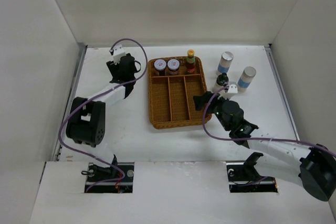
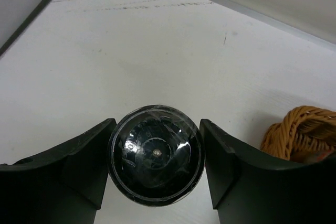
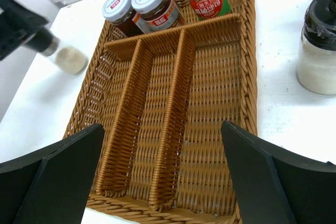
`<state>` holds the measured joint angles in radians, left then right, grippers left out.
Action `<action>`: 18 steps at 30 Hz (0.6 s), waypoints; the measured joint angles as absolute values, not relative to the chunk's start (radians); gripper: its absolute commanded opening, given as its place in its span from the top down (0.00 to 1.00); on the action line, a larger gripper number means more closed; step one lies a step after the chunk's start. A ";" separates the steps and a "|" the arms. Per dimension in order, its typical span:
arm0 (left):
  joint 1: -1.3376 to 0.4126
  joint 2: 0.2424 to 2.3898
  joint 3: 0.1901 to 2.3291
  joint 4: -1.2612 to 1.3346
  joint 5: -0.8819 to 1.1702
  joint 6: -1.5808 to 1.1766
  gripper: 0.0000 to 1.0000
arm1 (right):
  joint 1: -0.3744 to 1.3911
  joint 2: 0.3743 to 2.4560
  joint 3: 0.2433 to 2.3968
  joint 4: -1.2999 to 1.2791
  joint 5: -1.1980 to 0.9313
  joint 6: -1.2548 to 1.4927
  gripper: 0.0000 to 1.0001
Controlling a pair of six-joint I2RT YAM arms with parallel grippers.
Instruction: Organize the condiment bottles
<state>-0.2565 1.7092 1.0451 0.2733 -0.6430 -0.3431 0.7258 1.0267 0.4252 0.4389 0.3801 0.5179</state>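
Note:
My left gripper (image 1: 124, 70) is left of the wicker tray (image 1: 153, 98). In the left wrist view it (image 2: 157, 125) is shut on the black-capped shaker (image 2: 156, 156), seen from above. In the right wrist view the shaker (image 3: 63, 55) hangs under those fingers. Two pink-white-lidded jars (image 1: 159, 65) (image 1: 173, 65) and the yellow-capped sauce bottle (image 1: 190, 61) stand in the tray's far compartment. The black-capped white bottle (image 1: 220, 82) and two silver-capped shakers (image 1: 226, 61) (image 1: 246, 77) stand right of the tray. My right gripper (image 1: 202, 102) is open and empty over the tray's near right part (image 3: 161, 129).
The tray's three long compartments (image 3: 220, 103) hold nothing. White walls (image 1: 52, 35) close in the table on the left, back and right. The tray's corner (image 2: 299, 129) lies close to the right of my left fingers.

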 measured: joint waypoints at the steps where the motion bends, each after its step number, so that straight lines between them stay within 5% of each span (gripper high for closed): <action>1: -0.265 1.674 1.025 0.266 -0.651 -0.339 0.65 | 0.726 1.027 0.425 0.439 0.380 0.518 0.00; 10: -0.495 1.359 0.946 0.289 -0.677 -0.342 0.65 | 0.720 1.018 0.424 0.438 0.381 0.518 0.00; 18: -0.625 1.417 0.946 0.302 -0.663 -0.359 0.64 | 0.717 0.974 0.413 0.439 0.383 0.521 0.00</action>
<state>-0.6247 1.4166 0.9463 0.3019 -0.6628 -0.3592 0.7166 0.9741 0.4126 0.4393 0.3832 0.5205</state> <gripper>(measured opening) 0.606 0.998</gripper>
